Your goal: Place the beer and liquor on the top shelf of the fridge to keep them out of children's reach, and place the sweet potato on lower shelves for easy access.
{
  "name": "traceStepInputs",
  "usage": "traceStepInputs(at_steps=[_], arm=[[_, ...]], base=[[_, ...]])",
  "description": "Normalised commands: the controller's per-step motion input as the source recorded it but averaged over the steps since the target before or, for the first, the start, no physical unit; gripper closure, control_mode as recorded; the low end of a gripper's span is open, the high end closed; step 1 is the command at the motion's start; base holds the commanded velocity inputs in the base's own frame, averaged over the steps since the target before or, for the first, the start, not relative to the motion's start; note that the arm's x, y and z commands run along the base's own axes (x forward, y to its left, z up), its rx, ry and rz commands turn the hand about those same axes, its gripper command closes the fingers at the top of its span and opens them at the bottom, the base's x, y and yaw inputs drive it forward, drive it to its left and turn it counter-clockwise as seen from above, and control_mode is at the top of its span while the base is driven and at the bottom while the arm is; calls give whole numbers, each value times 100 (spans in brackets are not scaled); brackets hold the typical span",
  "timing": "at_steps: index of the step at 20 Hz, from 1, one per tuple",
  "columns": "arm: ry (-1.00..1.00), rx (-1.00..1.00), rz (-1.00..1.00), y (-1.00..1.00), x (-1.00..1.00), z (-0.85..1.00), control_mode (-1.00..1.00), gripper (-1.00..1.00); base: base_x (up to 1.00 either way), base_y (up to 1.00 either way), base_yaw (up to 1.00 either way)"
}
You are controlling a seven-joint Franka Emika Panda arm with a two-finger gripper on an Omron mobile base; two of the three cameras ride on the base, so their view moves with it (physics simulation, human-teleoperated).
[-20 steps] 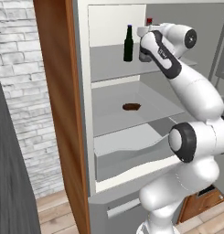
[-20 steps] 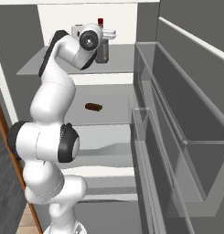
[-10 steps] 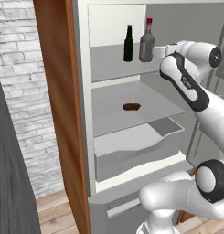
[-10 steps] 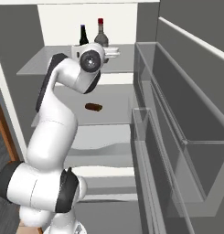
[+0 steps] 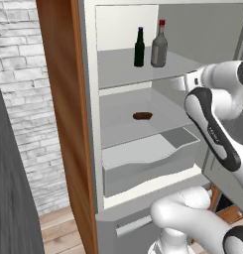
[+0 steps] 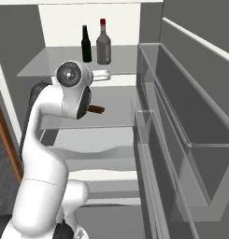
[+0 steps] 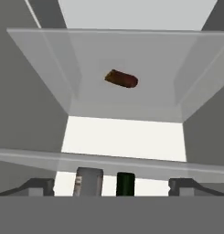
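The beer (image 5: 139,47) and the liquor (image 5: 159,44) stand upright side by side on the fridge's (image 5: 61,109) top shelf (image 5: 118,72), beer on the left. From the right base view the beer (image 6: 86,44) and liquor (image 6: 103,43) sit behind my arm. The sweet potato (image 5: 143,116) lies on the shelf below, also seen as sweet potato (image 7: 121,78) in the hand view. My gripper (image 7: 112,186) is open and holds nothing. It hangs in front of the top shelf's front edge, apart from both bottles, as gripper (image 6: 102,75).
A grey drawer (image 5: 143,163) juts out under the sweet potato's shelf. The open fridge door with its deep bins (image 6: 181,121) stands close on the right. A brick wall (image 5: 19,99) is at the left, beyond the wood side panel.
My hand has pulled back out of the fridge from the top shelf, leaving the liquor standing next to the beer. The jaws stayed wide.
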Motion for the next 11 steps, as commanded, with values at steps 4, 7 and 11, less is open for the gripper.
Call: traceStepInputs(at_steps=[4, 7, 11], arm=[[28, -13, 0, 25, -100, -31, -100, -100], [26, -11, 0, 21, -100, -36, -100, -100], [23, -10, 0, 29, -100, -37, -100, -100]], base=[[0, 0, 0], [0, 0, 0], [0, 0, 0]])
